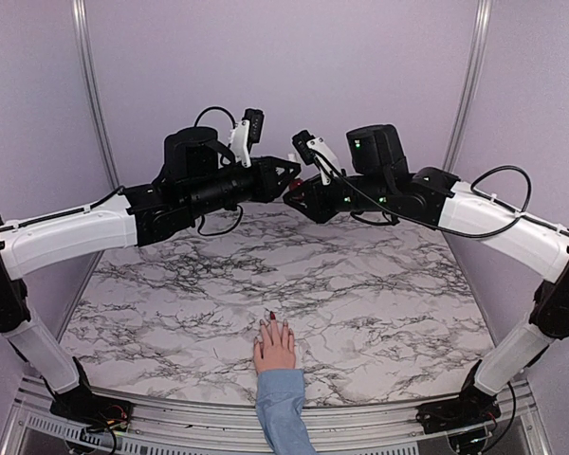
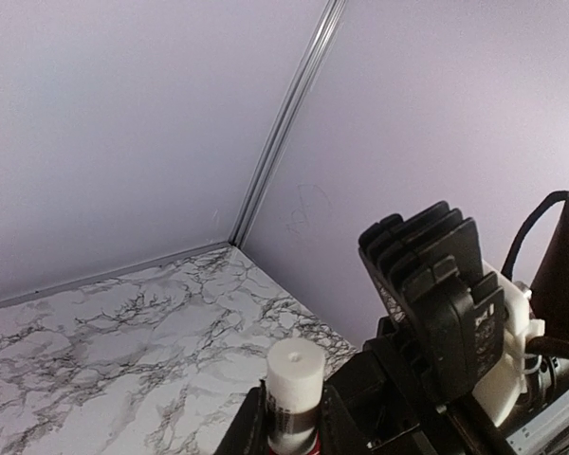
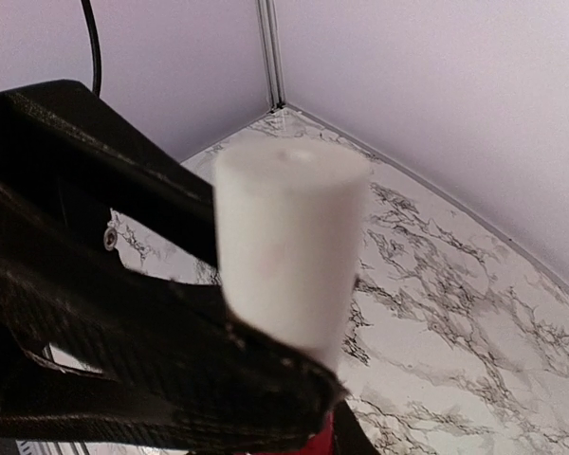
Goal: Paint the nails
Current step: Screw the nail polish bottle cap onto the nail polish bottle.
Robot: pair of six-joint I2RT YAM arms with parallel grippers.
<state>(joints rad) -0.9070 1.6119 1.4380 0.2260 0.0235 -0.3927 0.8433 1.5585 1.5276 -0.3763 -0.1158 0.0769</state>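
Observation:
A pale pink hand (image 1: 275,347) with a light blue sleeve (image 1: 283,409) lies flat at the table's near edge. One nail (image 1: 272,316) at a fingertip looks dark red; the others are too small to tell. My left gripper (image 1: 289,177) is high above the far table, closing on the polish bottle (image 2: 295,379), whose white cap sticks up between its fingers. My right gripper (image 1: 295,197) meets it tip to tip. In the right wrist view the white cap (image 3: 289,246) fills the middle, with red glass below and the left gripper's black finger (image 3: 123,313) across it; the right fingers are mostly hidden.
The marble table (image 1: 379,284) lies below both arms, with lilac walls behind and at the sides. A corner post (image 2: 284,123) stands at the back. The right wrist's black housing (image 2: 436,284) sits close beside the bottle.

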